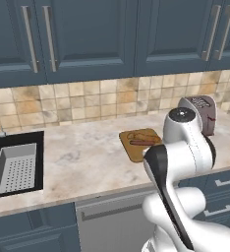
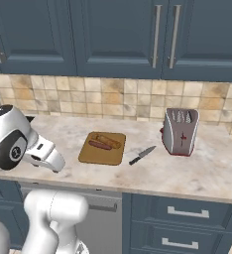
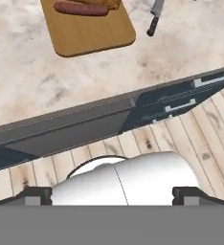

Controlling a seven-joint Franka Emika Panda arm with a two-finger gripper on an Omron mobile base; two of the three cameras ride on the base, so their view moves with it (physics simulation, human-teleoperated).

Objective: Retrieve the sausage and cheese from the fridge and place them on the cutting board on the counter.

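The gripper (image 3: 112, 194) hung nearest, out in front of the cabinets and over the wooden floor (image 3: 190, 139), its two dark fingertips (image 3: 35, 195) set as far apart as they go, with nothing between them. Beyond it ran the drawer fronts (image 3: 181, 103) and the front edge of the worktop (image 2: 207, 173), beige and marbled. On the worktop lay the cutting board (image 2: 102, 148), flat and brown. The sausage (image 2: 100, 145) rested on the board towards its far side, dark red-brown, and just behind it sat an orange-brown piece (image 2: 108, 139) that could be the cheese, though its shape was too small to tell. A knife (image 2: 141, 155) lay on the stone just beside the board's right edge, apart from it. Further right stood a toaster (image 2: 180, 131). Well to the left, the black sink (image 1: 14, 165) was set into the worktop. Behind everything rose the tan tiled wall (image 2: 113, 99) and, above it, the blue wall cabinets (image 2: 118, 34).
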